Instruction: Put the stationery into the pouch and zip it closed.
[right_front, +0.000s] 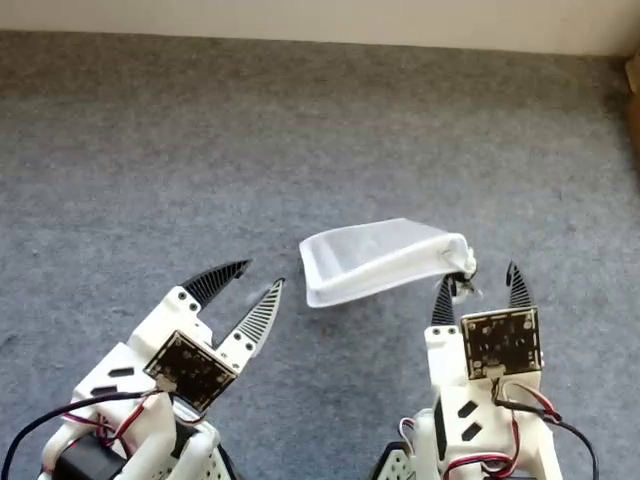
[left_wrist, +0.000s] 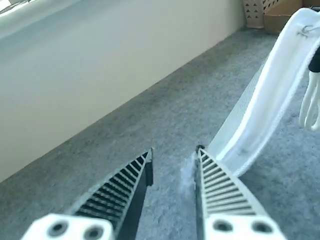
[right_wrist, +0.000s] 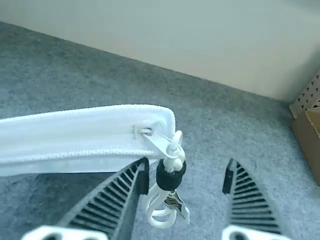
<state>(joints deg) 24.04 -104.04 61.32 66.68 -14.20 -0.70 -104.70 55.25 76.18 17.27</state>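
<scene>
Both end effectors inspected. My left gripper is released, jaws spread, well above the grey carpet and grasping nothing. My right gripper is also released, jaws wide.

The white pouch stands upright on the carpet just ahead of both grippers, its length running across between them. One left fingertip is just beside the pouch's near corner. I cannot confirm contact.

The zip slider sits at the pouch end nearest my right gripper. Its pull cord hangs between the open right jaws, close against one finger. The zip appears drawn shut along the visible length. Contents cannot be made out.
</scene>
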